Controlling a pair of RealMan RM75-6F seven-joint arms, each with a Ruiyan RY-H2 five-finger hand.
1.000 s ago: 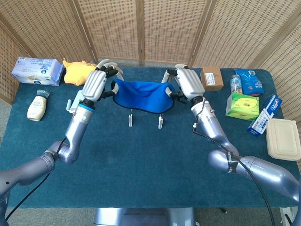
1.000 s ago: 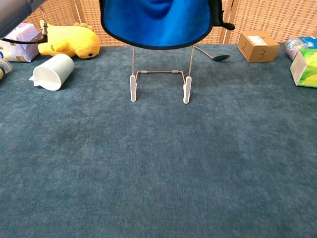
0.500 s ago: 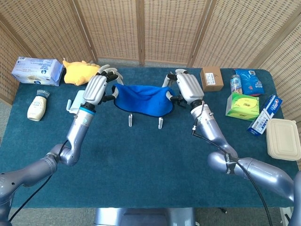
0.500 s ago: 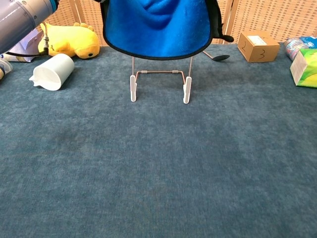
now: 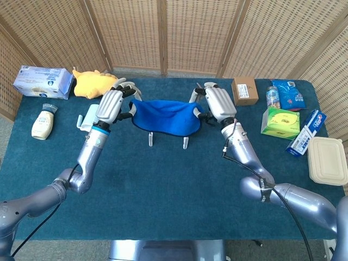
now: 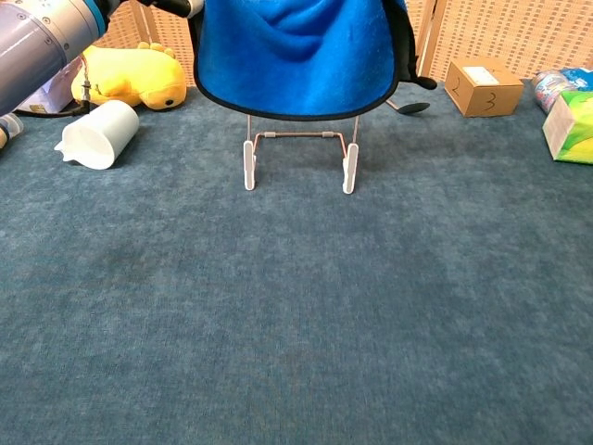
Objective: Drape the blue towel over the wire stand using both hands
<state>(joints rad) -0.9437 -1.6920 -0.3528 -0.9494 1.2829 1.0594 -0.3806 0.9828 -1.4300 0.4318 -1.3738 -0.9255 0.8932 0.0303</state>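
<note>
Towel hangs over wire stand mid-bench, left hand & right hand at its ends; cup, plush toy to left, box to right.

Both views are bright and evenly lit by soft, diffuse light. On the surface shadows are faint: only a weak dark patch lies just behind the wire stand feet. The blue towel reads saturated, its folds softly shaded. The head view is sharp throughout; the chest view is slightly soft, but the arm at its top-left corner is clear. No glare shows.
</note>
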